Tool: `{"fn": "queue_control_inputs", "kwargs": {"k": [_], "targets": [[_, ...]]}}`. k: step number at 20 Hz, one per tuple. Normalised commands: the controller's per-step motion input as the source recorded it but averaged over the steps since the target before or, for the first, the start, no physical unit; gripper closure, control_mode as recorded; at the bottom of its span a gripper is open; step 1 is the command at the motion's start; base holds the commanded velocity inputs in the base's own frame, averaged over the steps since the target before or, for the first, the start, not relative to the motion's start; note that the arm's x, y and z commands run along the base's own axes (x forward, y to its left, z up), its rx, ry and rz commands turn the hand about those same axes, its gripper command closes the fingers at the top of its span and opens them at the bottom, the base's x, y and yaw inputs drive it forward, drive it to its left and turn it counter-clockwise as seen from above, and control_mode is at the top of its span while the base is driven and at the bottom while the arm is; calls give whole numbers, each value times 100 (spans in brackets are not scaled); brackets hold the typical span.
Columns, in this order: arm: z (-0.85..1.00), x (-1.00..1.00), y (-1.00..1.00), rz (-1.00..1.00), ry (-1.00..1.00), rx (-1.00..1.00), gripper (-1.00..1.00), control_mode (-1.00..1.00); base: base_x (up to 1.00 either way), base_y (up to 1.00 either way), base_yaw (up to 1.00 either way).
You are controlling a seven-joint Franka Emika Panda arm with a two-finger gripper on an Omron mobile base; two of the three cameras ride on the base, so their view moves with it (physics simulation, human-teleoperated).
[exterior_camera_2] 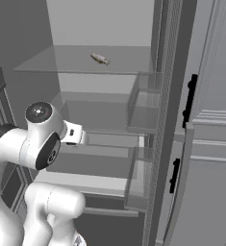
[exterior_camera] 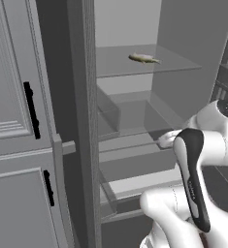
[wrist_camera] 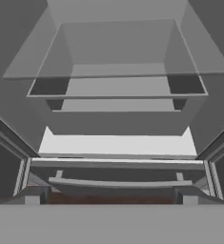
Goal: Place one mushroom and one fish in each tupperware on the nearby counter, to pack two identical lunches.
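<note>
Open fridge (exterior_camera: 130, 121), glass shelves. One fish (exterior_camera: 144, 58) lies mid-shelf up top. Gripper (wrist_camera: 111, 195) fingers spread wide, holding nothing.

Rendered, flat and even, dim overall, mostly grey tones. No clear light source; slightly brighter on the back wall (exterior_camera: 127, 24) up top and on the white shelf floor (wrist_camera: 118, 143). Soft shading only, no hard cast shadows. Faint see-through sheen on glass shelf (exterior_camera_2: 76, 60), no glare. Small fish (exterior_camera: 144, 58) low in detail, a bit soft. Edges coarse, slightly jagged. No lens distortion. Dark door handles (exterior_camera: 32, 109) crisp against pale panels.
</note>
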Motion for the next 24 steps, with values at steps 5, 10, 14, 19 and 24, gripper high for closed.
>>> {"fn": "queue_control_inputs", "kwargs": {"k": [5,10,14,19,24], "targets": [[-1,16,0,0,0,0,-100,-100,0,0,0],[36,0,0,0,-6,0,-100,-100,0,0,0],[95,-14,0,3,-20,-3,-100,-100,0,0,0],[98,-20,-10,9,-23,-3,-100,-100,0,0,0],[97,-11,0,9,-24,-4,-100,-100,0,0,0]]}}
